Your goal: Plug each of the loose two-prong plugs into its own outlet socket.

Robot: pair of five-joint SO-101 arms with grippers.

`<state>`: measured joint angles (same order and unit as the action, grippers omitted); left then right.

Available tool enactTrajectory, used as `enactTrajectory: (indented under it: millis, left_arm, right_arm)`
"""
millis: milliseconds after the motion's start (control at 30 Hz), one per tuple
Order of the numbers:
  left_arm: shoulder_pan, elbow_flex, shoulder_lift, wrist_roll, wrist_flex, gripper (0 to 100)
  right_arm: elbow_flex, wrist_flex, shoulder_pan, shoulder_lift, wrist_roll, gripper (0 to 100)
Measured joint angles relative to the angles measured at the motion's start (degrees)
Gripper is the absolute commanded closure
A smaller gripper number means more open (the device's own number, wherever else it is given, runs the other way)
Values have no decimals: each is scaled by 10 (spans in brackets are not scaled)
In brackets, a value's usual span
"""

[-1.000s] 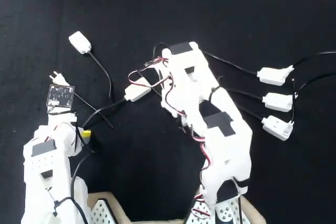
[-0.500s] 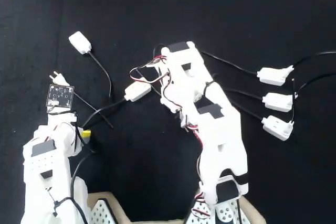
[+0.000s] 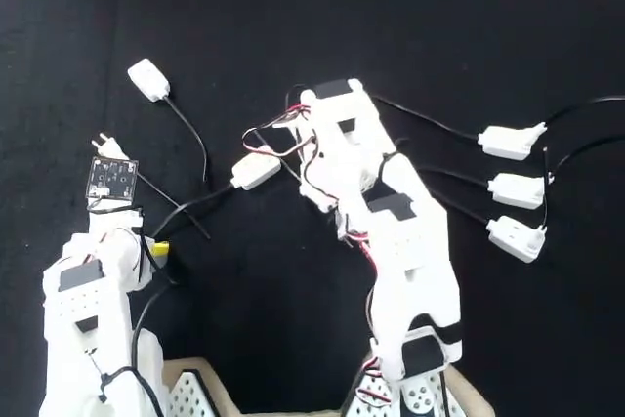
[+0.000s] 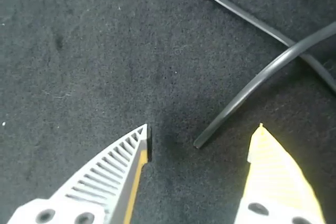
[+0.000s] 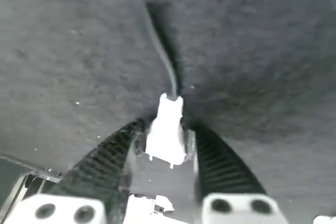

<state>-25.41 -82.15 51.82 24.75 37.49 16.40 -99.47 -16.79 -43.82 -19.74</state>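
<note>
Right wrist view: my right gripper (image 5: 165, 128) clamps a white plug (image 5: 167, 136) between its black fingers, the cord trailing off over the black cloth (image 5: 262, 51). High view: my right arm (image 3: 391, 222) extends over table centre, with three outlet sockets (image 3: 515, 187) close together to its right. My left gripper (image 4: 202, 129) is spread wide, low over crossing cables (image 4: 273, 66).

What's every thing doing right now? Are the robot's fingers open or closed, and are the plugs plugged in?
left gripper: fingers open, holding nothing.
right gripper: fingers shut on the white plug.
white plug: gripped, not in a socket.
two-prong plug: lying loose, unplugged.
sockets on the right: lying in a row; can't tell if anything is plugged in.
</note>
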Motion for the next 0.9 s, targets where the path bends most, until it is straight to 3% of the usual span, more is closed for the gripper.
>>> enactTrajectory:
  millis: [300,667,900]
  left_arm:
    - [0,0,0,0,0,701]
    - [0,0,0,0,0,701]
    - [0,0,0,0,0,701]
  right_arm:
    - [-2,0,2,28,7,986]
    - [-127,4,-36,259,6,984]
    - [-267,115,-35,289,-11,983]
